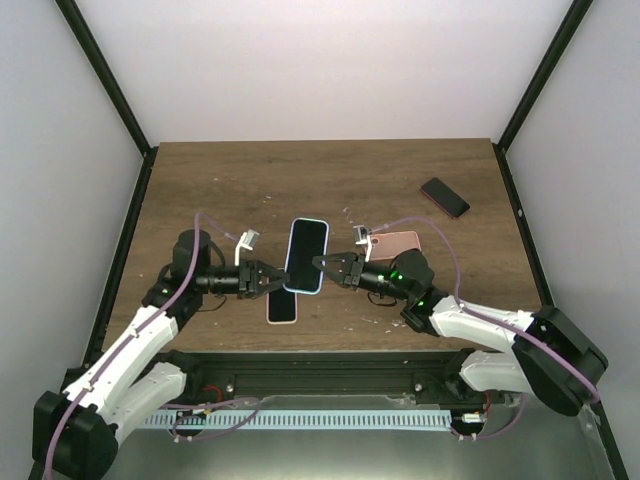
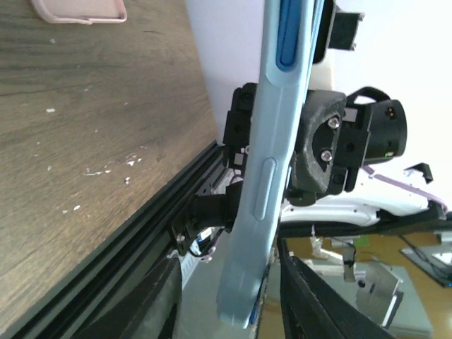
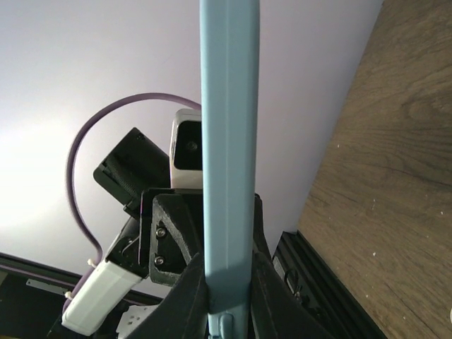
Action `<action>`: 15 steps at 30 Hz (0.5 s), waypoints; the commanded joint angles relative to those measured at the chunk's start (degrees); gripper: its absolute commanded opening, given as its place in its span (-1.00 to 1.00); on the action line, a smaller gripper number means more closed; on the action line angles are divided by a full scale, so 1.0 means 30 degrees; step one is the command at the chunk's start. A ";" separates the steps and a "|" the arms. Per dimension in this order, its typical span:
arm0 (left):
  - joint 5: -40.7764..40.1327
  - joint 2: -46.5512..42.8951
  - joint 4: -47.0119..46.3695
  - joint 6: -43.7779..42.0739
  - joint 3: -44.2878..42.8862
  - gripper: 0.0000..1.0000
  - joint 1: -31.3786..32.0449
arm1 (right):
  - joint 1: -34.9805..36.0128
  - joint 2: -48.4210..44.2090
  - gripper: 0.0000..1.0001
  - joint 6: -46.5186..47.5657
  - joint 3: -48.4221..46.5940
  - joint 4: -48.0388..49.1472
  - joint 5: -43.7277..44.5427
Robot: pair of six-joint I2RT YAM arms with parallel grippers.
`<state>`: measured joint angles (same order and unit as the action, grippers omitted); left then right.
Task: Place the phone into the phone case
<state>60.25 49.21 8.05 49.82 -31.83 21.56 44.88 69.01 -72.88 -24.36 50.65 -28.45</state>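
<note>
Left fingers: the dark fingers (image 2: 152,304) of the left gripper (image 1: 281,277) stand on either side of the case's lower end. In the left wrist view a gap shows on each side, so they are parted and not pressing.
Right fingers: the fingers (image 3: 185,300) of the right gripper (image 1: 322,265) lie flush against both faces of the case's edge and are clamped on it.
Phone case: the light blue phone case (image 1: 306,255) is raised off the table (image 1: 230,180) between the two grippers. The left gripper is at its left long edge and the right gripper at its right long edge.
Case face: the side towards the overhead camera is dark within the blue rim. I cannot tell whether that is a seated handset or the inner lining.
Case edge: the wrist views show it edge-on (image 2: 265,183) (image 3: 229,141), with moulded button bumps on the side wall.
Phone: a white-edged phone (image 1: 283,307) lies flat on the table, dark face up, just nearer than the case's near end. Its far end is under the left gripper's tip.
Pink case: a pink case (image 1: 398,241) lies flat just behind the right wrist, and its corner shows in the left wrist view (image 2: 81,10).
Dark phone: a dark phone (image 1: 445,197) lies near the far right of the table, well apart from both grippers.
Surface: brown wood grain with scattered pale flecks (image 2: 85,127).
</note>
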 commanded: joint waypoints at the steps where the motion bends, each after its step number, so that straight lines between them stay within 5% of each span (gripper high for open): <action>1: -0.0508 -0.0555 -0.0221 0.0349 -0.0252 -0.05 0.0068 | 0.0125 0.0077 -0.84 0.0553 -0.0359 0.1478 -0.0855; 5: -0.0183 0.0010 -0.1559 0.0761 -0.0107 0.05 0.0049 | 0.0140 0.0251 -0.84 0.0706 -0.0440 0.1614 -0.1597; 15: 0.0330 0.1630 -0.3401 0.1396 -0.0235 -0.66 0.0059 | 0.0244 0.1649 -0.79 0.1023 -0.1584 0.1422 -0.3932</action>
<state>60.05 53.58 2.24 53.32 -31.81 21.58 45.04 73.06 -71.42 -24.82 51.07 -36.38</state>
